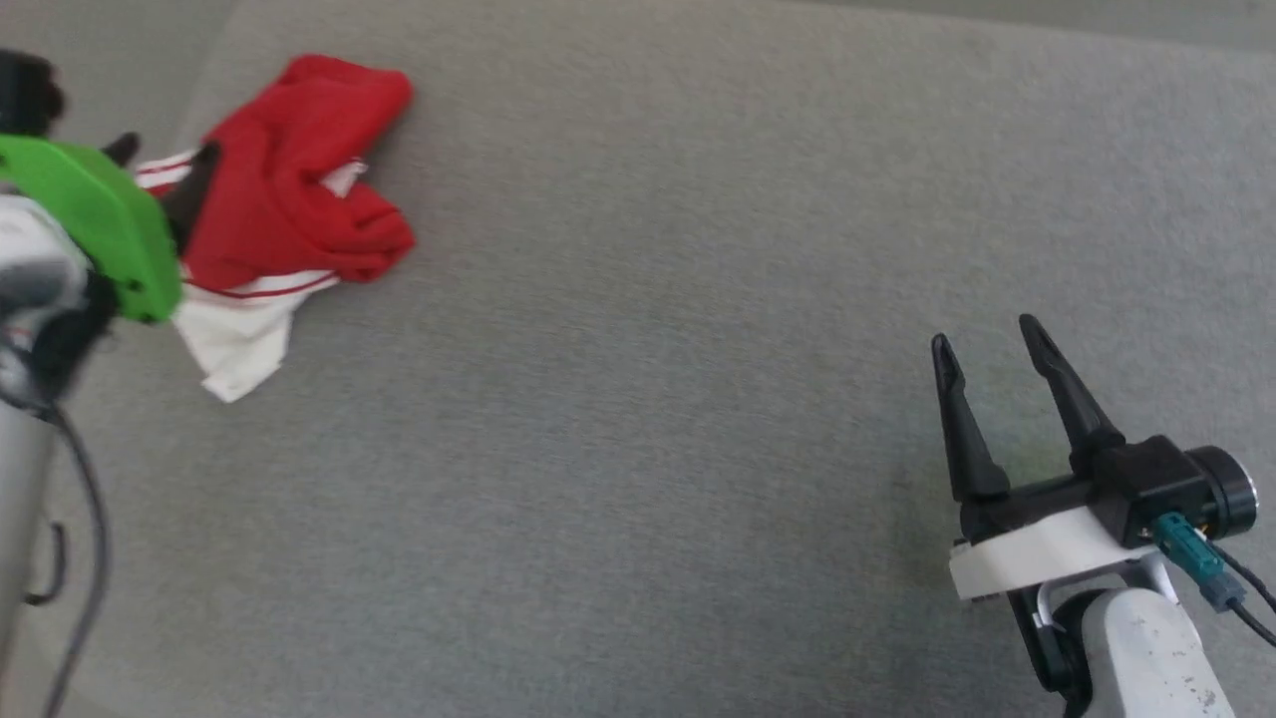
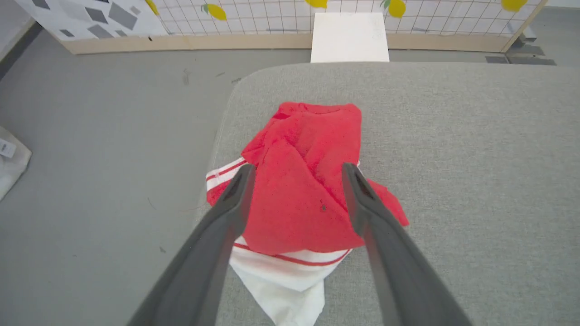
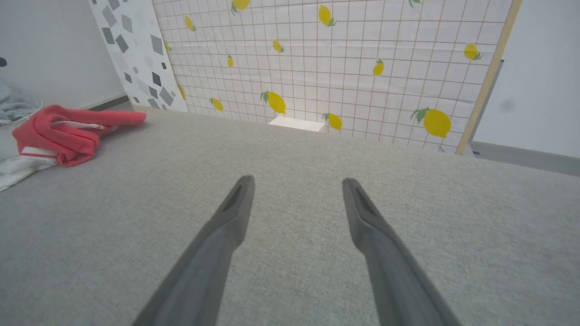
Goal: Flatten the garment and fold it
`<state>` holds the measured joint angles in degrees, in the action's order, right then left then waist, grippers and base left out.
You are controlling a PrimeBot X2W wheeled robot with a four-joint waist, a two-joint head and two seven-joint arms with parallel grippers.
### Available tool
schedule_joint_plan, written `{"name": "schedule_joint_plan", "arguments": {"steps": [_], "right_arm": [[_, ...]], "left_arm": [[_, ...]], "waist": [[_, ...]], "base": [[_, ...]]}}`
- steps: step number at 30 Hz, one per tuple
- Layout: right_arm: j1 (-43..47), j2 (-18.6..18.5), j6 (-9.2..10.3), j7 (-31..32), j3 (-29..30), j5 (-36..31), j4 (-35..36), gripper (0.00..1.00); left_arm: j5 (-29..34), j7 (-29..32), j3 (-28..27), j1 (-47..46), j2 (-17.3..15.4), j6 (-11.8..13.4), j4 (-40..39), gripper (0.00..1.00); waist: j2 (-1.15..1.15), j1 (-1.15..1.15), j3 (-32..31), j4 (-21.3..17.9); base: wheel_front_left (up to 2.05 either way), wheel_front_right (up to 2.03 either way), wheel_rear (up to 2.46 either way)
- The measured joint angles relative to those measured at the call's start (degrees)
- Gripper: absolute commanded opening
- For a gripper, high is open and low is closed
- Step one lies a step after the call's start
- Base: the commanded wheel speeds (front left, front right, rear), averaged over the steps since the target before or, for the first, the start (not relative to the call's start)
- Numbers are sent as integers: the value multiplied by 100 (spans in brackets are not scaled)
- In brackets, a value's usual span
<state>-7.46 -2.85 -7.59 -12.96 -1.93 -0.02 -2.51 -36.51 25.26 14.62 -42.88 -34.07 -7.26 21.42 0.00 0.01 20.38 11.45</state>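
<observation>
1. A grey padded surface (image 1: 698,399) spreads in front of the robot, with a rounded corner at the far left.
2. Grey floor (image 2: 113,136) runs beside and beyond it.
3. A gridded screen printed with lemons (image 3: 344,59) stands behind it.
4. The shirt (image 1: 289,199) lies crumpled near that far-left corner, close to the edge. Its red part is bunched on top, and a white sleeve with red stripes sticks out toward the robot.
5. A white block (image 2: 349,37) sits past the far edge, against the screen.
6. The left gripper (image 2: 297,170) hangs over the shirt with its fingers spread wide, holding nothing. It does not touch the cloth.
7. The right gripper (image 1: 983,334) is well apart at the lower right, jaws wide and empty, with bare grey fabric between it and the shirt.
8. A green cover (image 1: 100,219) on the left arm hides the shirt's left edge in the head view.
</observation>
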Motion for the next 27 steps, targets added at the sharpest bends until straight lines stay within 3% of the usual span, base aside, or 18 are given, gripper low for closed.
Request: {"name": "schedule_joint_plan", "arguments": {"steps": [3,8,16,18,22,27], "right_arm": [[-75,0,0,-26,11,0,-11,100],[-121,-1,0,-70,32,115,-44,100],[-230,9,0,-129,48,107,-202,100],[-265,12,-1,-170,45,109,-198,100],[-309,26,-1,-177,47,110,-209,100],[-308,16,-1,-176,64,110,-345,100]], "left_arm": [[-509,686,13,-247,-292,-1,346,100],[-1229,1757,-120,-452,-479,-1,1007,100],[-1359,1981,-107,-627,-732,-1,1438,100],[-1448,1987,-108,-668,-803,-1,1508,0],[-1552,1893,-69,-759,-868,-1,1528,0],[-1481,1247,243,-728,-899,-1,1491,0]], "waist": [[0,0,239,-231],[0,0,601,-594],[0,0,1108,-1036],[0,0,1191,-1108],[0,0,1246,-1207],[0,0,1077,-1218]], "base": [[0,0,0],[0,0,0],[0,0,0],[0,0,0],[0,0,0],[0,0,0]]}}
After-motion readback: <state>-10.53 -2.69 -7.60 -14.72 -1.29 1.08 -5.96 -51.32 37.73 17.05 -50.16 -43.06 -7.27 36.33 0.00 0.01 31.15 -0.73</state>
